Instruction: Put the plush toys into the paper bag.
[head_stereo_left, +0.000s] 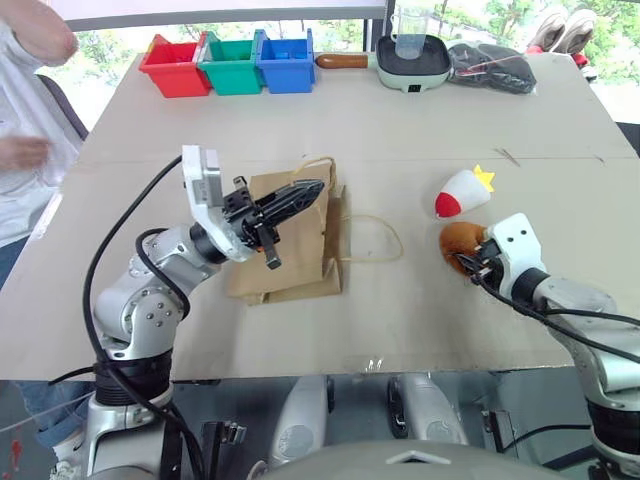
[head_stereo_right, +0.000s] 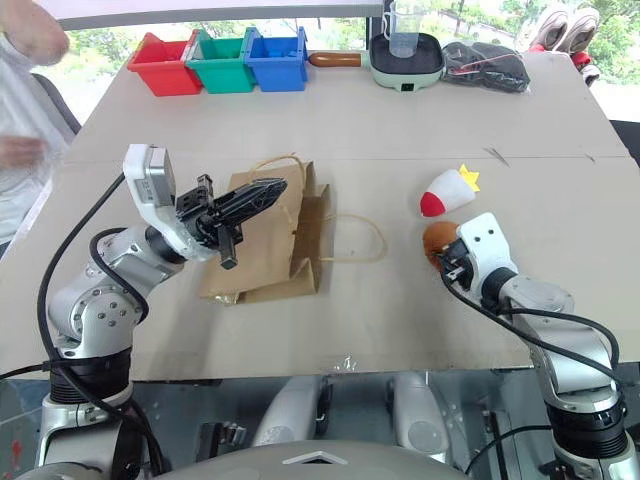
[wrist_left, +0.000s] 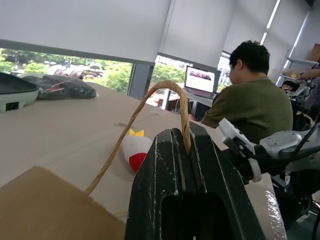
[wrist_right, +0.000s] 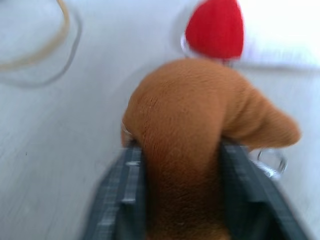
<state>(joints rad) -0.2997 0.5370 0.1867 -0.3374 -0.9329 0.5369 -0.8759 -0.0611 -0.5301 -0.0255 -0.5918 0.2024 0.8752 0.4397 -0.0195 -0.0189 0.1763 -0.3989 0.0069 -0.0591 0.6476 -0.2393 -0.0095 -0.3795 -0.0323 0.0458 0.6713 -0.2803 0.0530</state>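
Plush toys first, from the left eye view: the orange-brown toy (head_stereo_left: 461, 243) sits toward the bench's right edge, with the right gripper (head_stereo_left: 478, 262) pressed against its near side, and the white cone toy (head_stereo_left: 458, 194) lies just beyond it, red tip toward the bag, yellow tuft toward the far right corner. The paper bag (head_stereo_left: 292, 240) lies near the middle of the bench (head_stereo_left: 400, 130), one loop handle spread out on the surface toward the toys. The left gripper (head_stereo_left: 296, 196), its fingers pressed together, hangs over the bag's upper end. Along the far edge stand red, green and blue bins (head_stereo_left: 230, 65), and a person (head_stereo_left: 25, 120) is at the left edge.

The right eye view shows the same layout.

In the left wrist view the two dark fingers (wrist_left: 165, 170) are pinching the bag's other twisted handle (wrist_left: 150, 115), which arches up from between them.

In the right wrist view the jaws are closed on the orange-brown fuzz, with the cone toy's red end just past it.

Judged from this, the step in hand is picking up the orange-brown toy while the left arm holds the handle. Next, the bag's mouth must be kept open by the pull on its handle, and the toy carried across to it.
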